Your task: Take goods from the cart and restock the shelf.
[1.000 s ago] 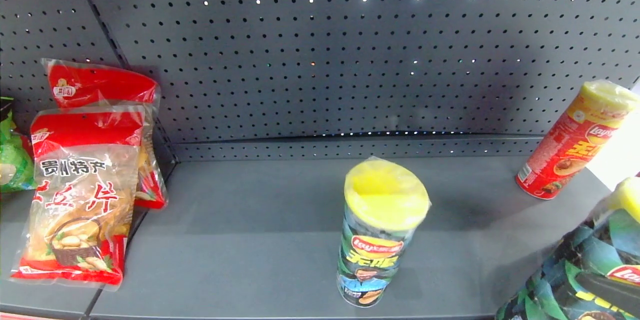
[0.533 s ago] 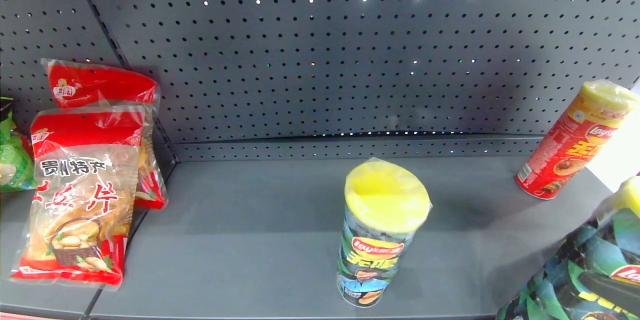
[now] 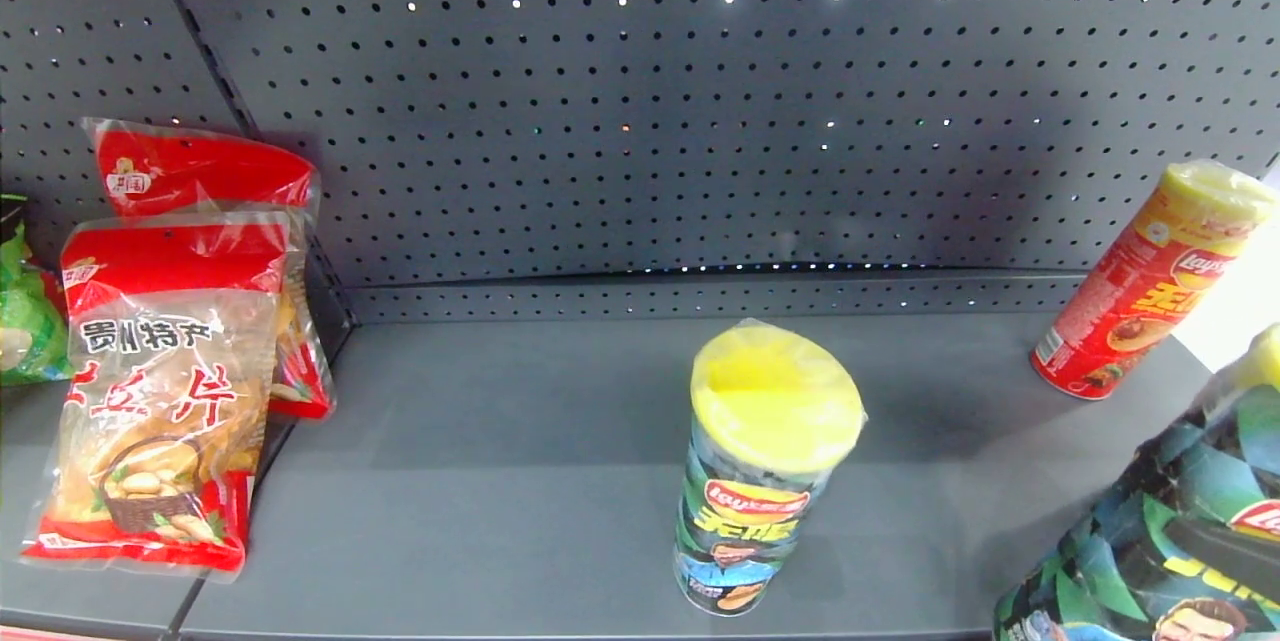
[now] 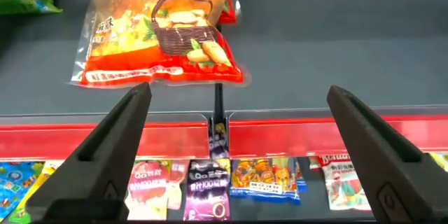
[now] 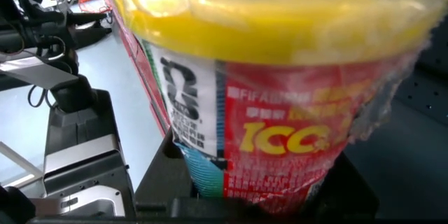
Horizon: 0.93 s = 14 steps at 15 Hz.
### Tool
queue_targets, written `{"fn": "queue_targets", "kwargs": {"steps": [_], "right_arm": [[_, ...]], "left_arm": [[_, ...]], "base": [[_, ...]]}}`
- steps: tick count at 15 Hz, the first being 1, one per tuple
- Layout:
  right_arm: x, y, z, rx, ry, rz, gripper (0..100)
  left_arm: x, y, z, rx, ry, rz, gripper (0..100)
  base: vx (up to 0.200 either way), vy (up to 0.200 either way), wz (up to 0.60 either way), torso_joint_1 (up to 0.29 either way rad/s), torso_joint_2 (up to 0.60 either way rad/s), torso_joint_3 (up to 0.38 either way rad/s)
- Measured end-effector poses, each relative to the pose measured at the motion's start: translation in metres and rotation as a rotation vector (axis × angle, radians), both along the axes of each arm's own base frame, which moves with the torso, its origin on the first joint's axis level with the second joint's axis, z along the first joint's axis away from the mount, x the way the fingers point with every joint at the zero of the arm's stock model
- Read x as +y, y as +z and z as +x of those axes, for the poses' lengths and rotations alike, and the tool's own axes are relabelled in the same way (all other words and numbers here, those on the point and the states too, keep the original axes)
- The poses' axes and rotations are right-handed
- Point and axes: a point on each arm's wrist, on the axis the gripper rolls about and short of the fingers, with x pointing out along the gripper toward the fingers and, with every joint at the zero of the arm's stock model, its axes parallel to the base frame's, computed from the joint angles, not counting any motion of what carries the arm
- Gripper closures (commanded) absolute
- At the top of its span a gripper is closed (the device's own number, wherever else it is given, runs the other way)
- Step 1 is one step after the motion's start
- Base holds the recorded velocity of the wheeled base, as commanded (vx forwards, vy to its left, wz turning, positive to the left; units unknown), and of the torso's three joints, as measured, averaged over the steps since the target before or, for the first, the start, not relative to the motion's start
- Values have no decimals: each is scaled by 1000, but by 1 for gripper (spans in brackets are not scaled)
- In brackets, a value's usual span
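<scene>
A dark-patterned chips can with a yellow lid (image 3: pixel 1170 521) is held at the lower right, just before the grey shelf (image 3: pixel 500 481). My right gripper (image 3: pixel 1205 546) is shut on it, one dark finger crossing its side. Up close the held can (image 5: pixel 280 98) shows above the gripper (image 5: pixel 266 203). A matching can (image 3: pixel 760 481) stands upright mid-shelf. A red can (image 3: pixel 1150 281) stands at the back right. My left gripper (image 4: pixel 239 94) is open, level with the shelf's front edge, below a red snack bag (image 4: pixel 164 31).
Two red snack bags (image 3: pixel 160 391) lean at the shelf's left and a green bag (image 3: pixel 25 311) sits beyond them. A perforated back wall (image 3: pixel 640 121) closes the rear. Small packets (image 4: pixel 266 178) hang under the red front rail (image 4: pixel 280 136). Bare shelf lies between bags and middle can.
The held can has risen a little at the lower right. The cans and bags on the shelf have stayed in place.
</scene>
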Motion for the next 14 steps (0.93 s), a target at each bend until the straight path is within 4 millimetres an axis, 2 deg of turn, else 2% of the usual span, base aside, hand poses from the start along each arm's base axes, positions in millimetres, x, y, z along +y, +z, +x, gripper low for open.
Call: {"fn": "queue_targets", "kwargs": {"steps": [5,7,10,12,14], "right_arm": [[2,20,25,-20,7,0,100],[4,25,44,-30,11,-16,100],[14,39,86,-101,-17,-54,100],[27,42,104,-78,-9,-44,100],[32,39,112,-54,9,-43,100]], "left_arm": [[0,0,0,1,1,0,0],[0,0,0,1,1,0,0],[0,0,0,1,0,0,0],[0,0,0,1,0,0,0],[0,0,0,1,0,0,0]], "base": [[0,0,0,0,0,0],[0,0,0,0,0,0],[0,0,0,0,0,0],[0,0,0,0,0,0],[0,0,0,0,0,0]]}}
